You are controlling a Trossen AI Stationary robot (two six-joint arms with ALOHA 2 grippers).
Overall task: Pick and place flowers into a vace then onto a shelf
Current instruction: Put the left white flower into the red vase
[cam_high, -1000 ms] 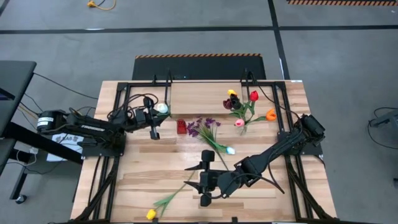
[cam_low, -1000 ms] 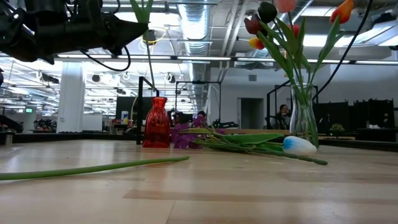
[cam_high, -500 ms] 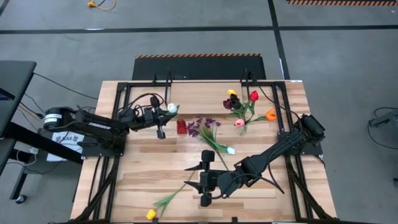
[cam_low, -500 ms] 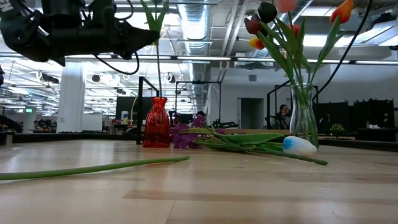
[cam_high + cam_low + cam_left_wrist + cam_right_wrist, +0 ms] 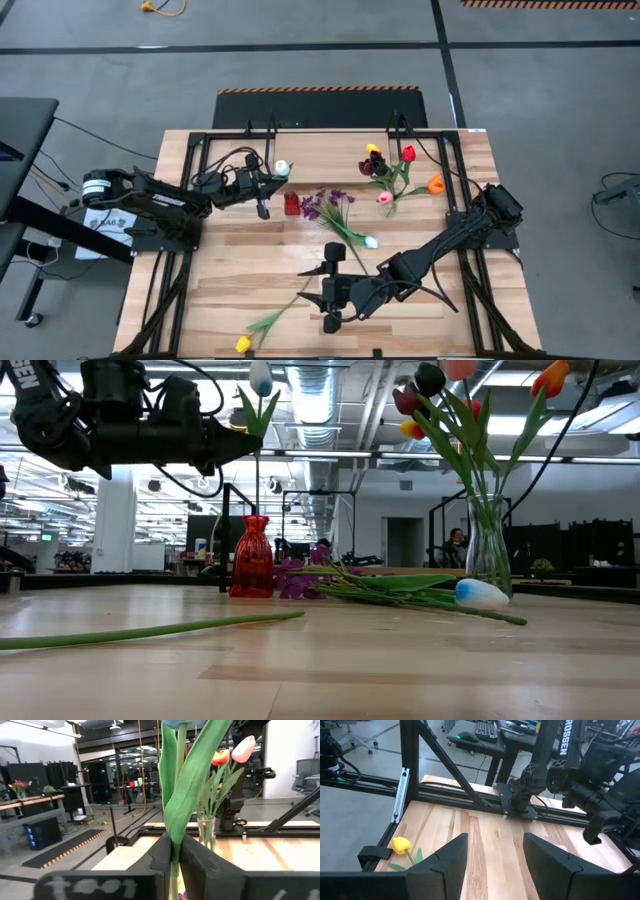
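My left gripper [image 5: 264, 183] is over the table's far left and is shut on a white tulip [image 5: 260, 378]. The tulip stands upright beside a small red vase [image 5: 253, 557]. A glass vase [image 5: 488, 555] at the far right holds several tulips [image 5: 390, 170]. A purple sprig [image 5: 325, 205] and a pale tulip [image 5: 370, 241] lie flat mid-table. A yellow tulip [image 5: 242, 344] lies at the near edge. My right gripper [image 5: 495, 857] hovers open above the near middle, holding nothing. I cannot pick out the shelf with certainty. My left gripper pinches the white tulip's green stem [image 5: 175, 851] between its two fingers, just below the leaves [image 5: 190, 785]. The fingers [image 5: 162, 857] come in level from the table's left and lie across the stem. The tulip is upright, bloom up, clear of the table, and its lower stem [image 5: 258, 485] hangs toward the red vase's mouth.
Black frame rails [image 5: 190, 200] run along both table sides and the far edge. The yellow tulip's long stem [image 5: 150, 630] crosses the near left. Bare planks [image 5: 240, 270] lie between the red vase and the near edge.
My left gripper has carried the white tulip toward the table's right, nearer the red vase, and has sunk a little. The tulip has stayed upright. Its bloom now shows in the low view. My right arm has kept still.
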